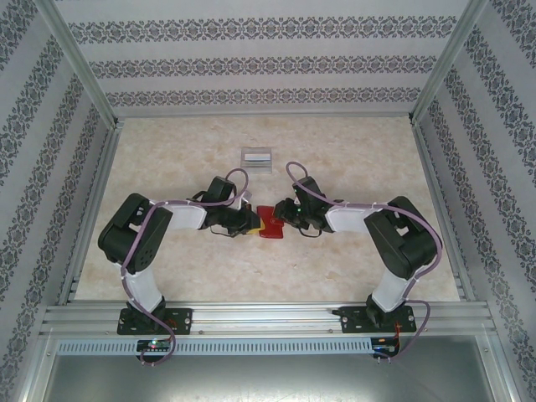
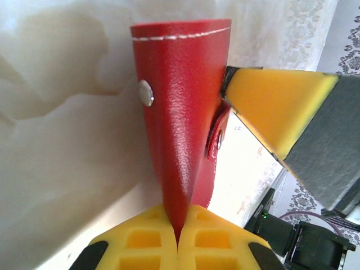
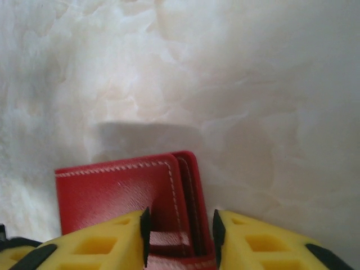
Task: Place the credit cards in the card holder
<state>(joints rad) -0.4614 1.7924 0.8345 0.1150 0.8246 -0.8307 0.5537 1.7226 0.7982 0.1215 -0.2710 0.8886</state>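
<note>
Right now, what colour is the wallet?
The wallet is red with white stitching; clearest in left wrist view.

Between the matt yellow plastic-looking fingers of the left gripper (image 2: 177, 236), a red wallet (image 2: 180, 112): pebbled, faintly glossy leather-look skin, white thread stitching, shiny metal snap stud (image 2: 145, 92). Beyond the fingertips, a smooth marbled tabletop (image 2: 67, 169).

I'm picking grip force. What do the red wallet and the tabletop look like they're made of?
The red wallet: probably leather or faux leather, going by pebbled grain, white stitching, a metal snap. The tabletop: smooth, marble-patterned, likely laminate or stone; can't tell which.
</note>
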